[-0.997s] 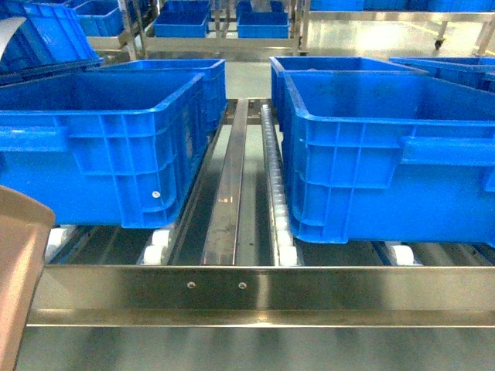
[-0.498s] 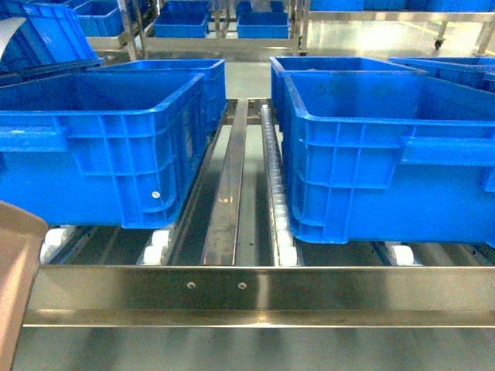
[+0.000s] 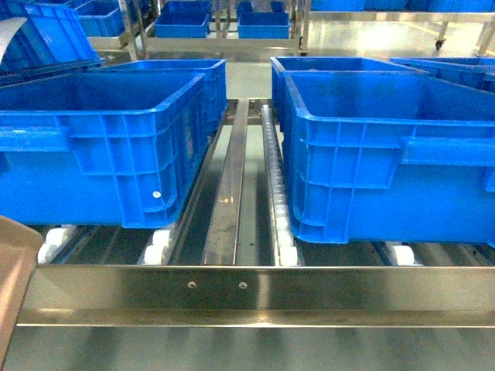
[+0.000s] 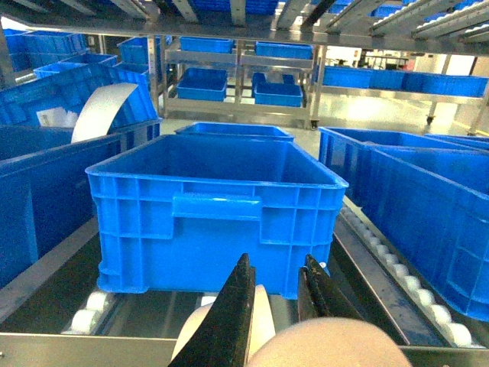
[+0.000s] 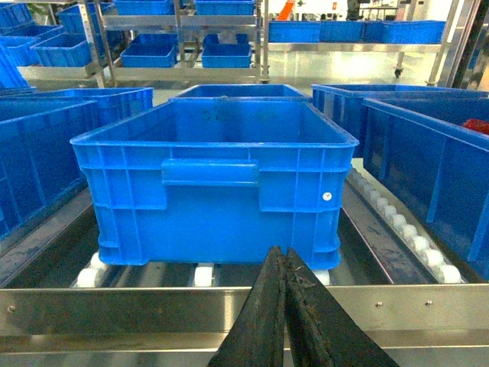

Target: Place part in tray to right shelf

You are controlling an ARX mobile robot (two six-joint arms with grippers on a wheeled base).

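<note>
The beige part (image 3: 11, 267) shows only as a corner at the lower left edge of the head view. In the left wrist view the part (image 4: 263, 325) sits between the black fingers of my left gripper (image 4: 276, 260), which is shut on it; a rounded beige part fills the bottom of that view. The part is in view. My right gripper (image 5: 280, 252) is shut with nothing in it, in front of the right shelf's steel front rail (image 5: 153, 306). The right shelf (image 3: 309, 287) with white roller tracks spans the head view.
Two large blue crates (image 3: 100, 147) (image 3: 387, 154) stand on the rollers, with a steel divider and a roller track (image 3: 274, 185) between them. More blue crates fill racks behind. A crate (image 5: 221, 176) stands directly beyond the right gripper.
In the head view the part has sunk down and to the left, so less of it shows. The crates and shelf have not moved.
</note>
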